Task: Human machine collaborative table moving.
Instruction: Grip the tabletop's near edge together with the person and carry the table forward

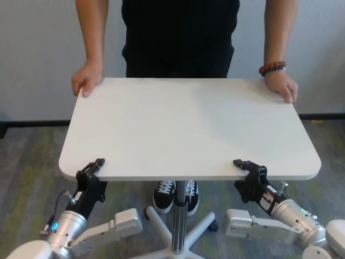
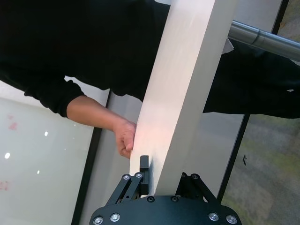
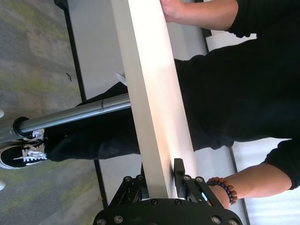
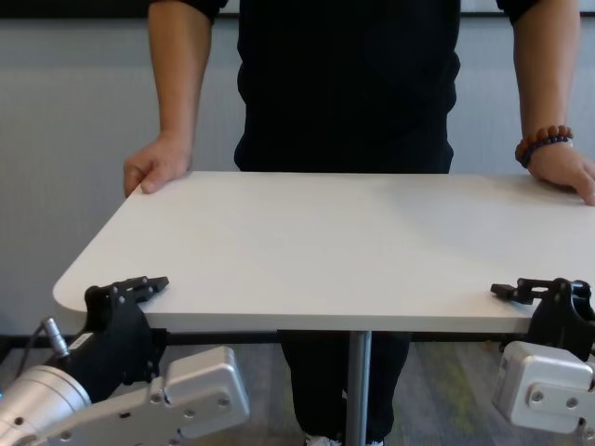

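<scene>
The white table (image 1: 188, 129) stands between robot and person, its silver pedestal pole (image 1: 179, 216) running down to the floor base. The left tool (image 1: 91, 169) is clamped on the near edge by the left corner, and the right tool (image 1: 249, 168) is clamped on that edge by the right corner. Opposite, the person in black (image 1: 178, 38) holds both far corners, one hand (image 1: 86, 78) on each, with a beaded bracelet (image 1: 271, 68) on one wrist.

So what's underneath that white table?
Under the table: a silver pole, its wheeled base and the human's sneakers. The top hides the pole's mount.
</scene>
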